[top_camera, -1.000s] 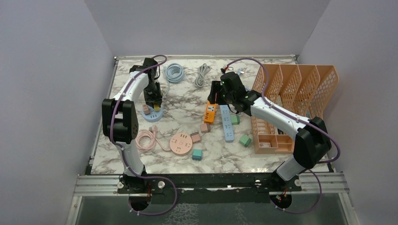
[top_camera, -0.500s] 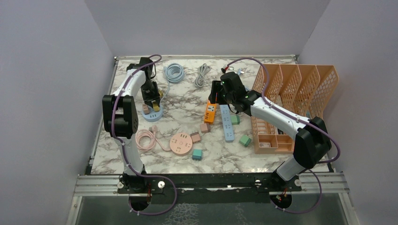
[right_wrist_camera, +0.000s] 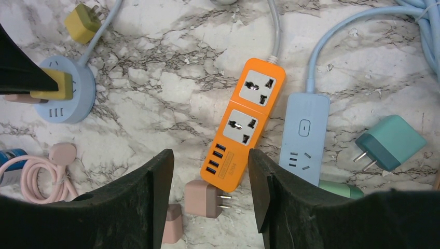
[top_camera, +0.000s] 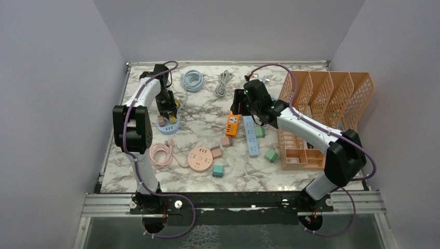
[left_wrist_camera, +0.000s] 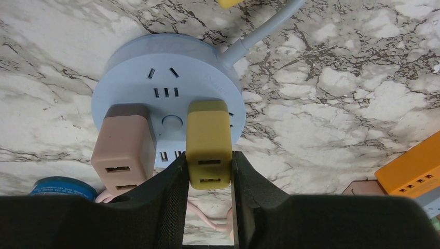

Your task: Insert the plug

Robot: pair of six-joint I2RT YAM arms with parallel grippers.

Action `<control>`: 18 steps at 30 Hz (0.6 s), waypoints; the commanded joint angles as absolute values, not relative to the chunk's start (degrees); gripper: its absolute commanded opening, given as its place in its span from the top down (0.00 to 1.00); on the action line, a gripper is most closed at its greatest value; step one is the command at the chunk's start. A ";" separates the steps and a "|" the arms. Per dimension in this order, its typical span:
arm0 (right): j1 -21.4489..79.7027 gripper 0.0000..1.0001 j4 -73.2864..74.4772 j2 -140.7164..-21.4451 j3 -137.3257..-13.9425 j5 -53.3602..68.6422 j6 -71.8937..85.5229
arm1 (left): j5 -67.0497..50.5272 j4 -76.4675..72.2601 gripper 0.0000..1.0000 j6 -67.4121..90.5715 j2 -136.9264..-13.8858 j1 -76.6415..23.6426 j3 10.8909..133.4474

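My left gripper [left_wrist_camera: 207, 171] is shut on a yellow plug [left_wrist_camera: 208, 136], pads pressed against both its sides. The plug stands on the round blue socket [left_wrist_camera: 155, 57], right beside a pink plug [left_wrist_camera: 124, 142] seated in the same socket. From above, the left gripper [top_camera: 168, 115] sits over that socket [top_camera: 169, 128] at the table's left. My right gripper [right_wrist_camera: 210, 192] is open and empty, hovering above the orange power strip [right_wrist_camera: 246, 124] and a loose pink plug [right_wrist_camera: 205, 198]. The top view shows the right gripper [top_camera: 237, 109] near the table's middle.
A blue power strip [right_wrist_camera: 303, 137] and a green plug [right_wrist_camera: 392, 142] lie right of the orange strip. Another yellow plug [right_wrist_camera: 83, 23] lies behind the blue socket. A peach file organizer [top_camera: 327, 98] stands at the right. A pink round socket [top_camera: 200, 158] and coiled cables [top_camera: 193, 80] are nearby.
The left arm's elbow shifted slightly left, while its gripper stayed shut on the yellow plug at the blue socket. The right arm has not moved.
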State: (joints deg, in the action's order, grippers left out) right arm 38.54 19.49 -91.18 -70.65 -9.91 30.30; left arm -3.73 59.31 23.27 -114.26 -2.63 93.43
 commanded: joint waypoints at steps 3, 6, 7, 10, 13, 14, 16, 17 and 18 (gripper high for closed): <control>38.76 0.46 18.73 -90.36 -70.24 -11.24 30.49 | 5.55 54.37 1.00 24.75 -123.83 -3.11 87.20; 38.76 0.46 18.81 -90.52 -70.17 -11.02 30.50 | 6.13 53.45 1.00 25.15 -126.27 -3.56 85.99; 38.75 0.46 18.81 -90.53 -70.17 -11.03 30.50 | 6.34 53.13 1.00 25.28 -127.04 -3.75 85.59; 38.75 0.46 18.74 -90.29 -70.00 -11.19 30.50 | 7.39 52.21 1.00 25.61 -128.73 -4.13 84.40; 38.76 0.46 18.64 -90.18 -69.75 -11.29 30.50 | 7.62 51.48 1.00 25.71 -129.51 -4.24 83.85; 38.76 0.46 18.63 -90.18 -69.78 -11.32 30.50 | 7.83 51.40 1.00 25.67 -129.55 -4.30 83.85; 38.76 0.46 18.63 -90.17 -69.85 -11.28 30.50 | 7.72 51.24 1.00 25.57 -129.41 -4.44 84.38; 38.76 0.46 18.63 -90.16 -69.91 -11.28 30.50 | 7.28 51.31 1.00 25.41 -129.02 -4.48 84.72; 38.74 0.46 18.63 -90.25 -69.93 -11.31 30.50 | 6.61 51.35 1.00 25.26 -128.57 -4.50 85.05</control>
State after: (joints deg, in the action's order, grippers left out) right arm 38.54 19.46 -91.18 -70.48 -9.91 30.33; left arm 1.21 57.19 24.95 -116.88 -4.82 91.72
